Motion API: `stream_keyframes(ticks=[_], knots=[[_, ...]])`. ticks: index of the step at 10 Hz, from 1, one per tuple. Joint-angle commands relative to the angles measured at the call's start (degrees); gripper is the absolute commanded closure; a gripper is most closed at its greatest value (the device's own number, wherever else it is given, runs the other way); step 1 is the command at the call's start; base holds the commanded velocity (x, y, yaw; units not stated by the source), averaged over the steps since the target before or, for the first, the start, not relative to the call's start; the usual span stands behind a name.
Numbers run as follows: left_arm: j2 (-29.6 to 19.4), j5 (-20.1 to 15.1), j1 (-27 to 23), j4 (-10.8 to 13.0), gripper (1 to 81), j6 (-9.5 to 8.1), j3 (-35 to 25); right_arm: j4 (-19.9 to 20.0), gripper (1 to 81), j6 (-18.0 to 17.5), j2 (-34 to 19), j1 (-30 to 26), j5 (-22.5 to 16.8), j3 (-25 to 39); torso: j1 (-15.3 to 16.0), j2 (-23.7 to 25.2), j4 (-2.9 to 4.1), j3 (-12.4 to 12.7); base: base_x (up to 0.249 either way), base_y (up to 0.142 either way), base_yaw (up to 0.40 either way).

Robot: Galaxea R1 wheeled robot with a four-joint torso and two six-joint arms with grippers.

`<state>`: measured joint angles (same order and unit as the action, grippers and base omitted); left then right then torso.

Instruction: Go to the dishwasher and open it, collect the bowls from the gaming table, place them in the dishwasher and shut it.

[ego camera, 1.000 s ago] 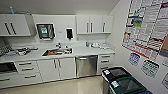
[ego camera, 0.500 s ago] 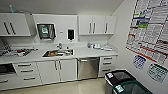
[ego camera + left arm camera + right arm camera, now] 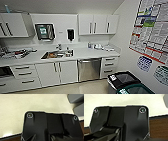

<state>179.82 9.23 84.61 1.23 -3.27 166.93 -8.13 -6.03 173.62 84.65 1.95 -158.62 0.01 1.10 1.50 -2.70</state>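
Observation:
The dishwasher (image 3: 89, 70) is a silver-grey front set under the white counter (image 3: 95, 53), straight ahead and a little right of centre in the head view. Its door is closed, with a handle bar along the top. The bowls and the gaming table are out of view. Both wrist views look past my own dark plates down onto pale floor (image 3: 25, 104) (image 3: 121, 100).
A sink (image 3: 57, 54) sits left of the dishwasher, above white cabinet doors (image 3: 60, 72). A drawer stack (image 3: 109, 65) stands to its right. Two bins (image 3: 122, 80) (image 3: 135, 89) stand by the right wall under posters (image 3: 152, 27). Open floor (image 3: 82, 88) lies before the units.
The whole kitchenette sits slightly lower and larger in the head view, so the camera has come a little nearer. Nothing in the scene has moved.

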Motion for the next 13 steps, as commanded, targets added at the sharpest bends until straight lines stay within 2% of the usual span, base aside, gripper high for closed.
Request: stream_keyframes(ticks=[1, 7, 13], knots=[[-0.1, -2.5, -2.6, -0.1, 1.0, -0.16, 0.5, 0.1, 1.0, -0.1, 0.4, -2.9, -2.7, 0.3, 0.0, 0.0, 0.0, 0.0, 0.148, 0.0, 0.0], [-0.2, -2.5, -2.6, -0.2, 1.0, -0.16, 0.5, 0.2, 1.0, -0.1, 0.4, -2.8, -2.7, 0.3, 0.0, 0.0, 0.0, 0.0, 0.148, 0.0, 0.0], [-0.2, -2.5, -2.6, -0.1, 1.0, -0.16, 0.5, 0.2, 1.0, -0.1, 0.4, -2.9, -2.7, 0.2, 0.0, 0.0, 0.0, 0.0, 0.139, 0.076, 0.0]])
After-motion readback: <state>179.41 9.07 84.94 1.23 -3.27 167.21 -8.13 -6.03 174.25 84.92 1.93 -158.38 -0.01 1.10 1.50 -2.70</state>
